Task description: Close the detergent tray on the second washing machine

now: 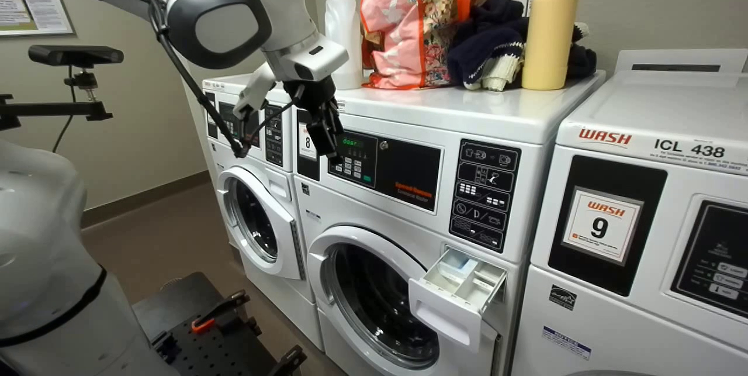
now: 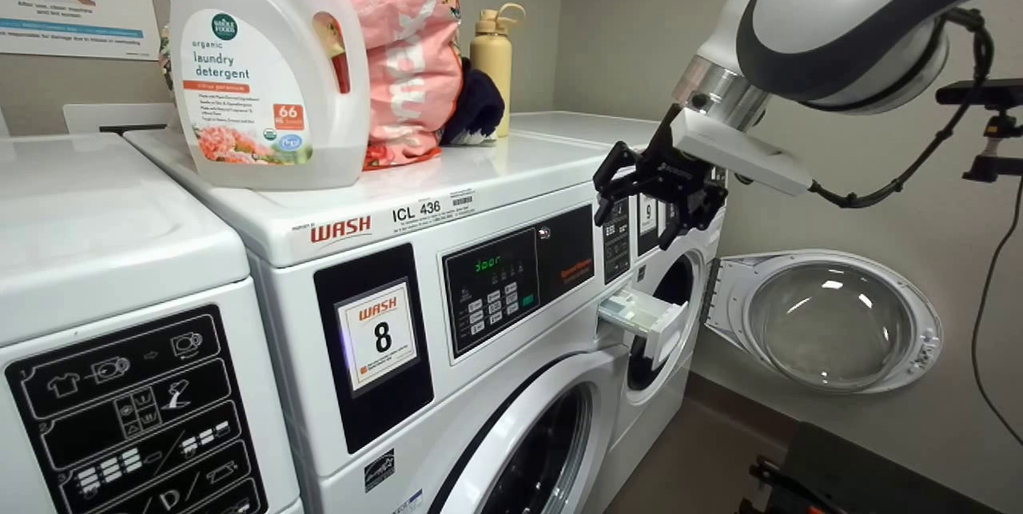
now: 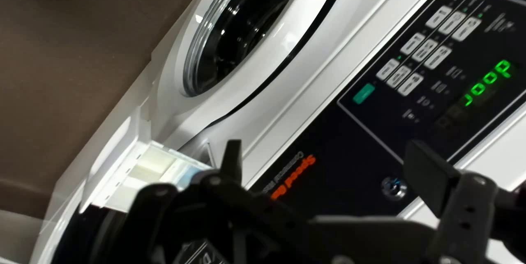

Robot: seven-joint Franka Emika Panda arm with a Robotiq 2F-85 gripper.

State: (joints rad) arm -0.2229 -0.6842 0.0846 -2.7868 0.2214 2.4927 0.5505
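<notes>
Pulled-out detergent tray (image 1: pixel 447 317) on the number 8 washer (image 1: pixel 385 215); Robotiq gripper (image 3: pixel 326 167) spread wide in midair

At far left in an exterior view, a beige wall (image 1: pixel 140 113) with a framed notice (image 1: pixel 38 7), a mounted black camera (image 1: pixel 76 55), brown floor (image 1: pixel 128 247) and a black perforated platform (image 1: pixel 204 347). Next along, a white front-loader (image 1: pixel 277 294). Then the number 8 washer, lettered ICL 436, with a green "door" readout (image 1: pixel 349 142) lit on the black control panel (image 1: pixel 409 168). Along its white top (image 1: pixel 438 106), from left to right, a Whole Foods organic laundry detergent jug (image 2: pixel 256 74), a pink floral tote bag (image 1: pixel 409 25), a bundle of navy cloth (image 1: pixel 488 37) with pale trim and a yellow water bottle (image 1: pixel 549 37). At upper right of its porthole door (image 1: pixel 380 300), the detergent tray, drawn out, with a blue insert (image 3: pixel 185 173). At far right, the number 9 washer (image 1: pixel 643 317), lettered ICL 438, with its round glass door (image 2: pixel 831 322) swung fully out.

Robotiq gripper in front of the number 8 washer, higher than the detergent tray and apart from it in both exterior views. In the wrist view, black fingers (image 3: pixel 425 173) parted widely, with mainly the black control panel visible between them.

Franka arm (image 1: pixel 225 26) extended from the upper left in an exterior view; metal-ringed wrist (image 2: pixel 711 90) tilted down and leftward in an exterior view, black fingers pointed downward at a slant.
</notes>
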